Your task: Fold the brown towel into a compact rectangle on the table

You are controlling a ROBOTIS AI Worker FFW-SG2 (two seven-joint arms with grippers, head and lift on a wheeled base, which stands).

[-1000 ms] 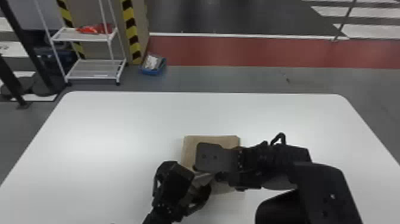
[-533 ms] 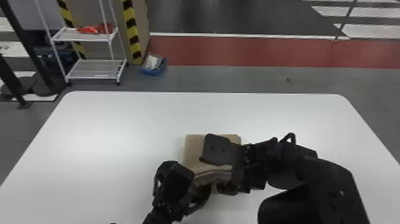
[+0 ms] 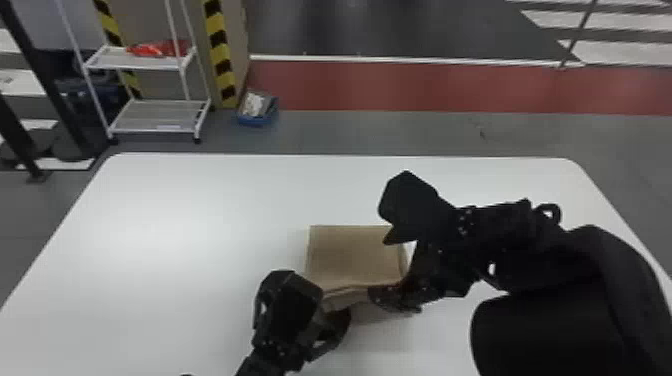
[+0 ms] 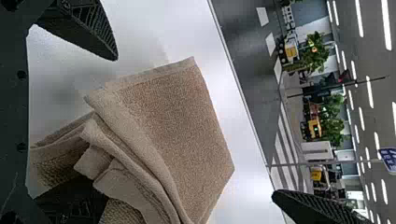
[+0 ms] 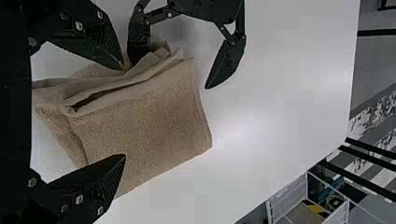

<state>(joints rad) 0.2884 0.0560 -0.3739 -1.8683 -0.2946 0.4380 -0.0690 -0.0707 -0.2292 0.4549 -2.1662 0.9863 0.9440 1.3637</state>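
The right gripper (image 3: 384,269) parts its fingers (image 5: 103,184) widely at the right side of the brown towel (image 3: 354,252), neither one clamped on cloth. One of the two is at the loose folds of the towel's near edge, the other above its right part, farther back. The left gripper (image 3: 334,315), reaching in from the near left, also spreads its fingers (image 5: 228,63) well apart. One is at the near folds, partly covered by cloth, and the other stands apart from the towel to its left; no fabric is pinched between them.

The towel lies around the middle of the white bench (image 3: 165,225), toward the near side, doubled into a thick, roughly rectangular stack. Its top is smooth and flat, while the near edge gapes in uneven, rumpled layers, with some cloth showing beyond them on the near side.

Past the bench's far left corner, a white wheeled rack (image 3: 160,117) carries red items (image 3: 160,49) on its upper shelf. To its right, a blue bin (image 3: 257,120) sits on the gray floor (image 3: 380,132) at the foot of a yellow-and-black striped post (image 3: 220,50). Farther back, a red strip (image 3: 425,87) crosses the floor.
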